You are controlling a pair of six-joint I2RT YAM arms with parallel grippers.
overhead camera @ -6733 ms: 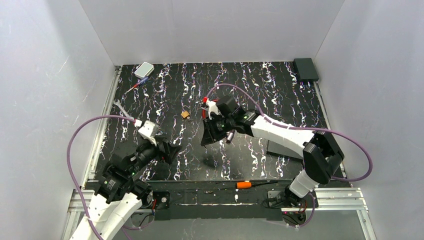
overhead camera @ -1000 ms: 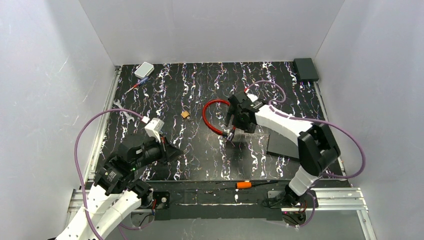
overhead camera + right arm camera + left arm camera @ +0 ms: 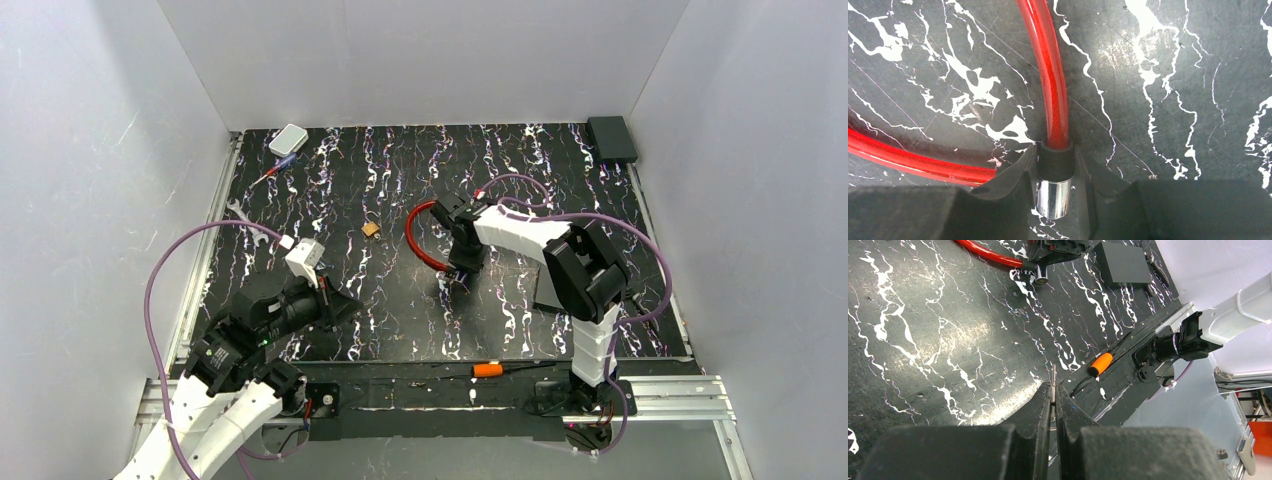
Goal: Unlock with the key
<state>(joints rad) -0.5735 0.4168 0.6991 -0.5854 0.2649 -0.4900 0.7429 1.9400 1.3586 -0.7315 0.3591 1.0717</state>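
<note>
My left gripper [image 3: 1053,390] is shut on the key [image 3: 1053,382], a thin silvery blade seen edge-on that sticks out past the fingertips. From above, that gripper [image 3: 340,305] hovers over the mat's near left. A red cable lock [image 3: 415,240] lies looped mid-table. My right gripper [image 3: 1058,185] is down on the mat, shut on the lock's black collar and chrome barrel end [image 3: 1053,197]; the red cable [image 3: 1050,75] runs away from the fingers. The left wrist view shows that barrel end [image 3: 1041,274] far ahead.
A small brass padlock [image 3: 371,229] sits left of the loop. An orange-handled tool [image 3: 487,369] lies at the near edge and a wrench [image 3: 243,215] at the left. A white box [image 3: 288,139] and a black box [image 3: 611,138] occupy the far corners. A black plate [image 3: 560,290] lies beside the right arm.
</note>
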